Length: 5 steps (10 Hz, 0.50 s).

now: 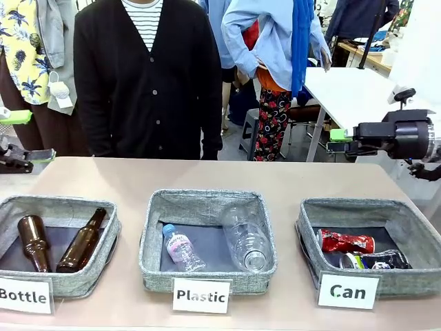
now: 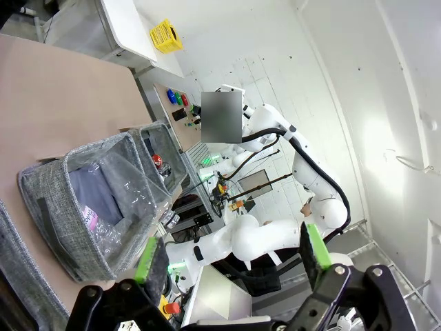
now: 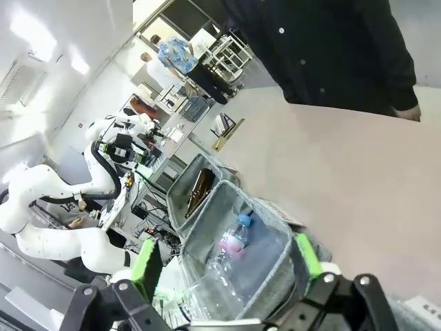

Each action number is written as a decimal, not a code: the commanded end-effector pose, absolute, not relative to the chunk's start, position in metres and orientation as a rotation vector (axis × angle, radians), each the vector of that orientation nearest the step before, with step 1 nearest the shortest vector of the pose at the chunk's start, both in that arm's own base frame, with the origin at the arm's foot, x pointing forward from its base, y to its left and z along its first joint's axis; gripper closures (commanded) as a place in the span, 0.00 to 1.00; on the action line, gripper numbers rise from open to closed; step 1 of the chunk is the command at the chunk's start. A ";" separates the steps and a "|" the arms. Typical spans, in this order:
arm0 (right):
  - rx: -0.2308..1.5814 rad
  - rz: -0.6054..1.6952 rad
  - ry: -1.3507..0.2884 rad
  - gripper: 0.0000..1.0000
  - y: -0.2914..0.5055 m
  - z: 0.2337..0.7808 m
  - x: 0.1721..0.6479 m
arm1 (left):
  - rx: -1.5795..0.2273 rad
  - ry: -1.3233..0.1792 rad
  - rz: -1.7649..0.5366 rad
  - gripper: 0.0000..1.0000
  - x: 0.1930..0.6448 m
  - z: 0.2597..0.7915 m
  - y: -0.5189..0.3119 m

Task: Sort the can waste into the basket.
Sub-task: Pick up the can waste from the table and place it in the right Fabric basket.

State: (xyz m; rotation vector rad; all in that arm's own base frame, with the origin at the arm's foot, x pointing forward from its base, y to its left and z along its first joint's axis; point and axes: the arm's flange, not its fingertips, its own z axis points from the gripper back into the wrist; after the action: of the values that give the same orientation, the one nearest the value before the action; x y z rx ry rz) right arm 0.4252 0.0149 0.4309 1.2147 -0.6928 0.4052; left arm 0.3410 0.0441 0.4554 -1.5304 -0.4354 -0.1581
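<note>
Already both cans, the red can (image 1: 346, 242) and the dark can (image 1: 375, 261), lie inside the Can basket (image 1: 344, 208). We keep the left claw (image 2: 233, 256) and right claw (image 1: 339, 140) apart, empty, raised clear of the bench (image 1: 227, 179); nothing needs regrasping.

dark can (image 1: 375, 261) partly hidden behind Can basket's front wall | left gripper (image 1: 14, 138) cut by frame edge | "Bottle" sign (image 1: 25, 295) clipped at left edge

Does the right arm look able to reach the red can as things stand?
Probably yes: the red can lies uncovered in the open-topped basket, and the right gripper hangs open above and behind it.
</note>
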 end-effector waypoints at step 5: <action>1.207 0.442 -0.701 0.00 0.011 0.433 0.427 | -1.538 -0.432 -0.165 0.00 0.340 0.458 0.044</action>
State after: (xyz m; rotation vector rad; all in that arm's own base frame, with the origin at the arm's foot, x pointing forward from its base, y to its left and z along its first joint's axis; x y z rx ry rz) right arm 0.4250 0.0137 0.4309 1.2117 -0.6963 0.4118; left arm 0.3410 0.0441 0.4554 -1.5304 -0.4354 -0.1581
